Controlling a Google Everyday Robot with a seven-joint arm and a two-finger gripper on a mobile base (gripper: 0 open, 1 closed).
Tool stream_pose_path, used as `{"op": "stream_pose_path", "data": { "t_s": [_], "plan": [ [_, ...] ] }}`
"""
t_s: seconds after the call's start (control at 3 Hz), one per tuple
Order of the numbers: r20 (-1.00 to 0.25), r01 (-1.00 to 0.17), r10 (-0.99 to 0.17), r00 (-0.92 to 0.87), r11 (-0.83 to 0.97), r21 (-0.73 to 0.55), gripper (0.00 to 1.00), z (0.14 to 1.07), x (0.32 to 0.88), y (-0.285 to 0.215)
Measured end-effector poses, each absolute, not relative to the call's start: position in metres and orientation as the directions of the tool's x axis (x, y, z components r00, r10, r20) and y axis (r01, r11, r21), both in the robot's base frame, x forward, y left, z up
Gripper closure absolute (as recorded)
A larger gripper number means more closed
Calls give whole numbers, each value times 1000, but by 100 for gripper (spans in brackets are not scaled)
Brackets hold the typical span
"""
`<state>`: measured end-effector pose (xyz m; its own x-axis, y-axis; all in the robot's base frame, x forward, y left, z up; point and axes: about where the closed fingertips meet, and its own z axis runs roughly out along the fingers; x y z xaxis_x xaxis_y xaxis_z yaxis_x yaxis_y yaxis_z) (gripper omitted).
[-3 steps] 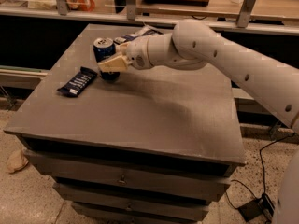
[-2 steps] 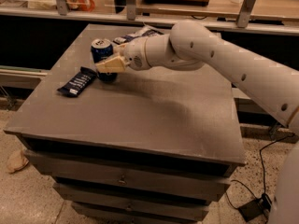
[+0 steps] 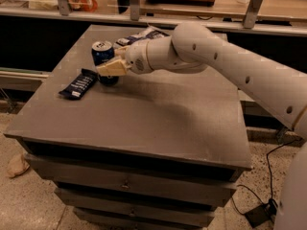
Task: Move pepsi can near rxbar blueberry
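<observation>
The pepsi can (image 3: 101, 52), dark blue with a silver top, stands upright at the table's back left. My gripper (image 3: 109, 69) reaches in from the right and is opening around the can's lower part, with a tan finger (image 3: 113, 68) across its front. The can's base is at the table surface or just above it; I cannot tell which. The rxbar blueberry (image 3: 78, 83), a flat navy bar with white lettering, lies flat just left of and in front of the can, a small gap apart.
A crinkled dark-blue bag (image 3: 144, 34) lies at the table's back, behind my wrist. The grey table (image 3: 144, 123) tops a drawer cabinet. A shelf with posts runs behind. A cable and a plug lie on the floor at the right.
My gripper has carried the can a little to the left, closer to the bar. The bar and the bag have not moved.
</observation>
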<state>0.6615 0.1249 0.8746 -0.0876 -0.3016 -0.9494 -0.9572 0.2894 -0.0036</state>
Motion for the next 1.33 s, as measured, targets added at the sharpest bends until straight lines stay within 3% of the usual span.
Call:
{"op": "stream_pose_path", "data": {
  "t_s": [0.33,0.67,1.33],
  "plan": [
    [-947,-958,-310,-80,287,-13,15,874,658,126],
    [-946,-951,-318,-63,305,-39,0,878,656,120],
    [-943,-897,-323,-78,436,-75,0,893,640,61]
  ]
}}
